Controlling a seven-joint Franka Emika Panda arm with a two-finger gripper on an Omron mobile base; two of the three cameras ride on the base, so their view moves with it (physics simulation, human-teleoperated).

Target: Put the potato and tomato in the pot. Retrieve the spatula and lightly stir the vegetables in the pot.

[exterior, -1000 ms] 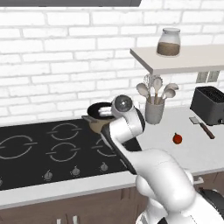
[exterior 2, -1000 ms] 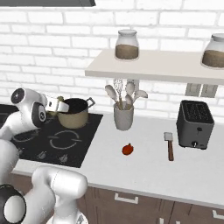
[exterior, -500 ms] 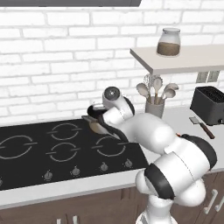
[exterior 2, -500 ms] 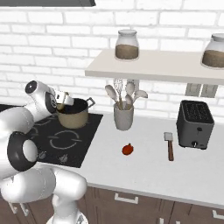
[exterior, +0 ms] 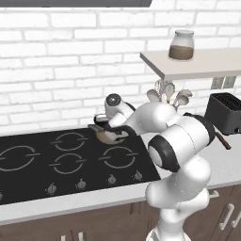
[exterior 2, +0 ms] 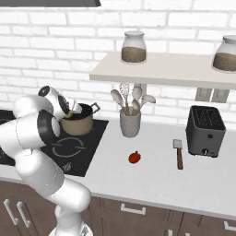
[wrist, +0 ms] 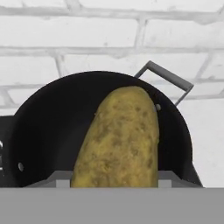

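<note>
Yellow-brown and knobbly, the potato (wrist: 120, 140) is hanging in the tool's pinch directly above the dark mouth of the pot (wrist: 52, 131), seen from the hand view. The tool (exterior 2: 71, 110) is hovering over the tan pot (exterior 2: 79, 123), which is sitting on the back right burner of the black cooktop (exterior: 56, 157), close to the white brick wall.

Judging by these views, the first step is nearing its end: the potato is poised over the pot but not yet dropped in. The pot's inside looks bare around the potato.

Everything else is waiting. The small red-orange tomato (exterior 2: 134, 157) is lying alone on the pale bench (exterior 2: 156, 179), well apart from the pot, in front of the grey utensil cup (exterior 2: 130, 123). The spatula (exterior 2: 178, 152) is lying flat on the bench just beside the black toaster (exterior 2: 205, 130), untouched. So the tomato is yet to be fetched, and the stirring is yet to begin.
</note>
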